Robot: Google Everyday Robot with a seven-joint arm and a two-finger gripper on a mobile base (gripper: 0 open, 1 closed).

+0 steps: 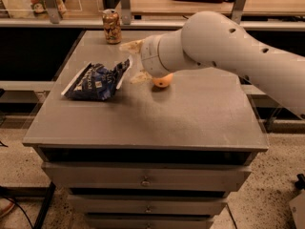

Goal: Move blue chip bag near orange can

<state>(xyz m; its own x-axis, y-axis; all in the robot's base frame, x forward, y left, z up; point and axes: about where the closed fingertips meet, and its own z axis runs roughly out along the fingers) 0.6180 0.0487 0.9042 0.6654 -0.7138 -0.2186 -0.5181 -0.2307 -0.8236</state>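
- The gripper [127, 62] hangs over the left half of the table [200, 118], just off the right tip of the blue chip bag [94, 81]. Its two fingers [135, 46] are spread apart and hold nothing.
- The blue chip bag lies flat and crumpled near the left edge, about midway between the front and back edges.
- The orange can [112, 26] stands upright by the back edge toward the back-left corner, well apart from the bag.
- The step in hand looks like the grasp, with the fingers already closing, and the move itself is not yet begun.
- To do it well, bring the fingers down over the raised, crinkled right end of the bag, where the foil gives something to pinch, and close firmly, since foil slips.
- Lift the bag just free of the surface, carry it toward the back edge and set it beside the can. Stop short so the can is not tipped.
- A round orange fruit [163, 81] sits under the arm [224, 46] near the table's middle. Swing wide of it so it does not roll.
- The bag carries small white print that I cannot read, and no brand can be made out on the mottled can.
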